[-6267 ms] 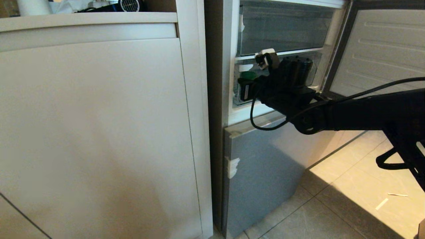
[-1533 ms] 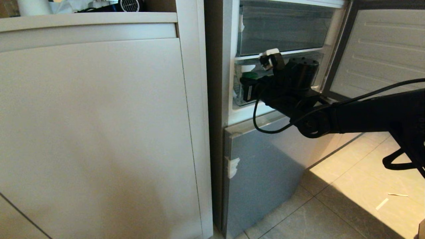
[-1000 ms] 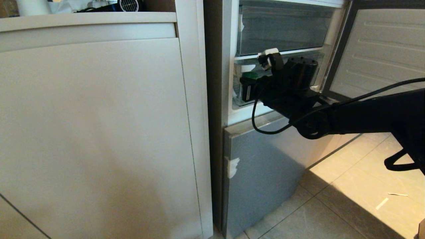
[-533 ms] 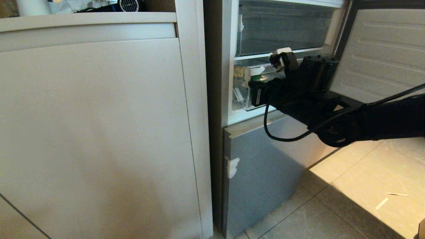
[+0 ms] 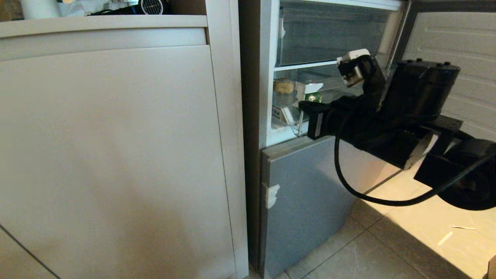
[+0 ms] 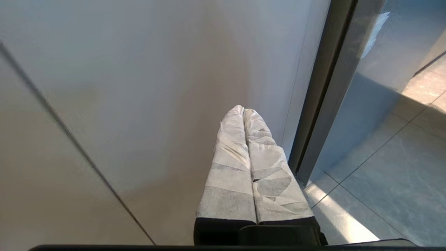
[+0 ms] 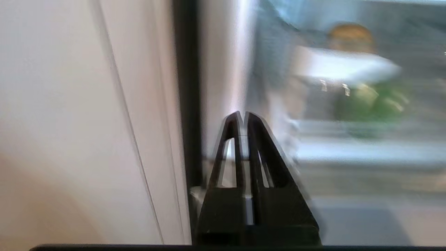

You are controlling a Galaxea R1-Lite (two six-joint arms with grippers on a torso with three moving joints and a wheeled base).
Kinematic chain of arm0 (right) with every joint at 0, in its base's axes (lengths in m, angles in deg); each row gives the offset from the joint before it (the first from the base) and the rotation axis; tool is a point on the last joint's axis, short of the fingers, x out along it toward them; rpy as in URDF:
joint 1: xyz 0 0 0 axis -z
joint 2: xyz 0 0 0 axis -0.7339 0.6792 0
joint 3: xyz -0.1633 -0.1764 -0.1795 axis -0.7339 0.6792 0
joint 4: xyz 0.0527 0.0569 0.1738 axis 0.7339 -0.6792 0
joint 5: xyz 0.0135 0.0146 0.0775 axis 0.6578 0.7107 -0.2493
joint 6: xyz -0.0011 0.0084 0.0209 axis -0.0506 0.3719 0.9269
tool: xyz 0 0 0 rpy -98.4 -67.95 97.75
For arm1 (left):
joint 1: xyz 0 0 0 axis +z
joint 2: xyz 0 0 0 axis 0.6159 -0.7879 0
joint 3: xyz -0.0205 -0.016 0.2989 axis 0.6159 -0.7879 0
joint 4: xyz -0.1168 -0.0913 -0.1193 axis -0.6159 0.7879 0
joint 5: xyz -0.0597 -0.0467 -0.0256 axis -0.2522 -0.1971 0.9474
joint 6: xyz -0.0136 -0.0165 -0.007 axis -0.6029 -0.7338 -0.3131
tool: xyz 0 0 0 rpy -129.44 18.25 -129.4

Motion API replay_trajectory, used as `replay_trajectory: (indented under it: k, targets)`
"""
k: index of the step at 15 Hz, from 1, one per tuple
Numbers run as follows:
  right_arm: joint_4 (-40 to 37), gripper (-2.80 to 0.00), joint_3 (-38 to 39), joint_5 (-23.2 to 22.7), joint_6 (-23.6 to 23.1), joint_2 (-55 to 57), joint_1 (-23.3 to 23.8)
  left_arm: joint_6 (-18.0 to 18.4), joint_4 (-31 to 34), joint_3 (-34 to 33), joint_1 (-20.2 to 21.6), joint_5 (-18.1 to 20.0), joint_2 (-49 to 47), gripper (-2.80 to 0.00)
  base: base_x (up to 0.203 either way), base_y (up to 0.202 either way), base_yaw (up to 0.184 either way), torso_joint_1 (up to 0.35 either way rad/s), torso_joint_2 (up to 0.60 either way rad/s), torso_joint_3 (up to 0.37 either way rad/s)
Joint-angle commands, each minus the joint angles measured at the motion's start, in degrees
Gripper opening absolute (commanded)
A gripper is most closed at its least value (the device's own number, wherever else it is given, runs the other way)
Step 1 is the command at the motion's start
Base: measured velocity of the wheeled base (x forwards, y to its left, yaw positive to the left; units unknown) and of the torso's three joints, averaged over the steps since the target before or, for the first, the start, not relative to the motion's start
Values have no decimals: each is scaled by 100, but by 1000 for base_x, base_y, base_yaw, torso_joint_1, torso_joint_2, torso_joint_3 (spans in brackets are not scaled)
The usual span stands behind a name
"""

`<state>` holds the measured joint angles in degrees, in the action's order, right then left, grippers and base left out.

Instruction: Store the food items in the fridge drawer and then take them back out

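Note:
The fridge drawer (image 5: pixel 288 116), a clear bin on the lower shelf of the open fridge, stands partly pulled out. A tan potato (image 5: pixel 284 86) lies in it at the left and a green bell pepper (image 5: pixel 313 97) just to its right. Both show blurred in the right wrist view, potato (image 7: pixel 351 34) and pepper (image 7: pixel 373 101). My right gripper (image 5: pixel 310 116) hangs in front of the drawer's front corner, shut and empty, its tips (image 7: pixel 243 115) level with the fridge's left edge. My left gripper (image 6: pixel 243 109), fingers wrapped in white tape, is shut, parked low before the cabinet.
A beige cabinet door (image 5: pixel 116 155) fills the left. Below the drawer is the closed silver lower fridge door (image 5: pixel 306 201) with a white tape patch. The open upper fridge door (image 5: pixel 449 38) stands at the right, above the tiled floor (image 5: pixel 407 240). Another clear bin (image 5: pixel 329 35) sits above.
My right arm has drawn back from the fridge toward the camera and right. The drawer has slid out with it, and the potato has come into view inside.

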<state>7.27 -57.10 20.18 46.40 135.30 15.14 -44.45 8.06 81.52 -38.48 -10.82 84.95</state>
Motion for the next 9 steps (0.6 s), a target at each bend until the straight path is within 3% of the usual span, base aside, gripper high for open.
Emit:
replay_trajectory:
  k: [1, 6, 9]
  targets:
    - [18, 0, 289, 117, -12, -417, -109, 0, 7, 1, 2, 2, -1, -280, 0, 0, 0, 0, 0, 0]
    - [-76, 0, 334, 185, -8, -945, -98, 0, 7, 1, 2, 2, -1, -280, 0, 0, 0, 0, 0, 0]
    - [-1280, 0, -537, 159, 112, -1397, 197, 0, 7, 1, 2, 2, -1, -280, 0, 0, 0, 0, 0, 0]
